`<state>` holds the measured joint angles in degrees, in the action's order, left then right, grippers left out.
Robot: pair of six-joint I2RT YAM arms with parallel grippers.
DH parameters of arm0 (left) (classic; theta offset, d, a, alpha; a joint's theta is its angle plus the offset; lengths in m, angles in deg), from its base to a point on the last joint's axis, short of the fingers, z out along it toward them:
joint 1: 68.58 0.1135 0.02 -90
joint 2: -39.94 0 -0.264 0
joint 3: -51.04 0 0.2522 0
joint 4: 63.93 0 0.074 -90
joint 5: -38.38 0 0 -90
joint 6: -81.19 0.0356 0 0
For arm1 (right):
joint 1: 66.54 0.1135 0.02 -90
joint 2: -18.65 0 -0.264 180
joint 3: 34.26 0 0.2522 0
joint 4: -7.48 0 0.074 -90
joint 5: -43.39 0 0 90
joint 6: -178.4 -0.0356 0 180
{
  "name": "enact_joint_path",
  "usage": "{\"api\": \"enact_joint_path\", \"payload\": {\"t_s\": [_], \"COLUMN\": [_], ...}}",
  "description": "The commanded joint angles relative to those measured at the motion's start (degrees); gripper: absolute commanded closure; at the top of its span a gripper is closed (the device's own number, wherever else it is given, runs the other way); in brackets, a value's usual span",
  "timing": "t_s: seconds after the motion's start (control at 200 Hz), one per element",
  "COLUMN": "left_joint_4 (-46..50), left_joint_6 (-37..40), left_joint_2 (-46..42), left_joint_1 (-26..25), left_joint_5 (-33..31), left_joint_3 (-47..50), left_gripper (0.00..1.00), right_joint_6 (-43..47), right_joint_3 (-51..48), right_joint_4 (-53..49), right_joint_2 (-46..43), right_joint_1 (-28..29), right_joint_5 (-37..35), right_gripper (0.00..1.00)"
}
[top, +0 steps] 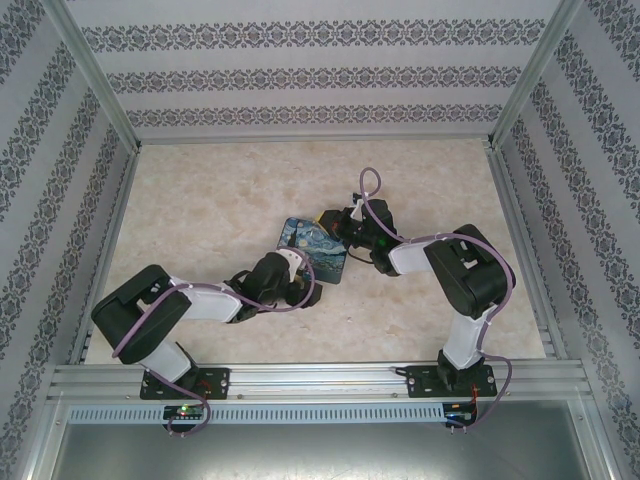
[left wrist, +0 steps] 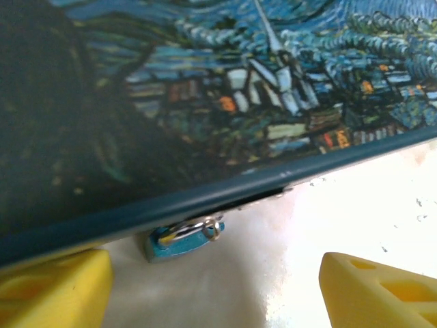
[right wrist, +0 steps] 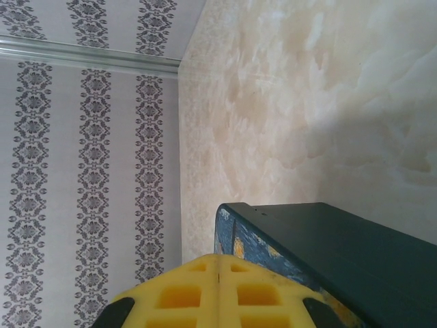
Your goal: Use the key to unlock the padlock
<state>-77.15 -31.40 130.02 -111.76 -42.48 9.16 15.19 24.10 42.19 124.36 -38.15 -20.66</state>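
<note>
The small teal-blue padlock (left wrist: 188, 238) hung under the edge of the blue-and-yellow night-sky-print box (left wrist: 259, 89), lower centre of the left wrist view. The left gripper (left wrist: 215, 280) was wide open and empty below it. The right gripper (right wrist: 218, 297) was closed, finger against finger, beside the box's corner.

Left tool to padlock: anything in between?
Nothing visible. In the left wrist view the padlock sits tucked at the lower edge of the painted box, just ahead of the open left tool, with only bare table between them. The box edge overhangs the lock from above.
</note>
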Motion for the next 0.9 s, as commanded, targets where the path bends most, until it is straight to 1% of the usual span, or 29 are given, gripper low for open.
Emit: {"api": "enact_joint_path", "payload": {"t_s": [0.0, 0.125, 0.23, 0.445, 0.58, 0.894], "left_joint_4": [-2.26, -2.42, -2.83, -6.02, -7.78, -10.96], "left_joint_6": [3.68, 4.41, 4.34, 0.73, -1.89, -5.31], "left_joint_2": [1.81, 2.93, 4.15, 4.15, 2.98, 4.79], "left_joint_1": [-1.98, -2.78, -3.20, -3.58, -3.50, -3.49], "left_joint_5": [-3.25, -4.81, -4.48, 0.48, 1.70, 0.05], "left_joint_3": [-1.81, -2.52, -3.54, -4.54, -4.18, -3.40], "left_gripper": [0.20, 0.20, 0.20, 0.20, 0.20, 0.20], "right_joint_6": [0.70, 0.86, 0.96, 1.05, 1.23, 1.12], "right_joint_3": [-1.55, -1.82, -1.80, -1.45, -1.53, -2.06], "right_joint_4": [1.00, 1.10, 1.10, 1.01, 0.93, 1.80], "right_joint_2": [1.86, 2.13, 2.37, 3.14, 3.53, 4.31], "right_joint_1": [0.71, 0.71, 0.71, 0.71, 0.67, 0.80], "right_joint_5": [0.13, 0.21, 0.32, 0.66, 0.67, 0.76], "right_gripper": [1.00, 1.00, 1.00, 1.00, 1.00, 1.00]}}
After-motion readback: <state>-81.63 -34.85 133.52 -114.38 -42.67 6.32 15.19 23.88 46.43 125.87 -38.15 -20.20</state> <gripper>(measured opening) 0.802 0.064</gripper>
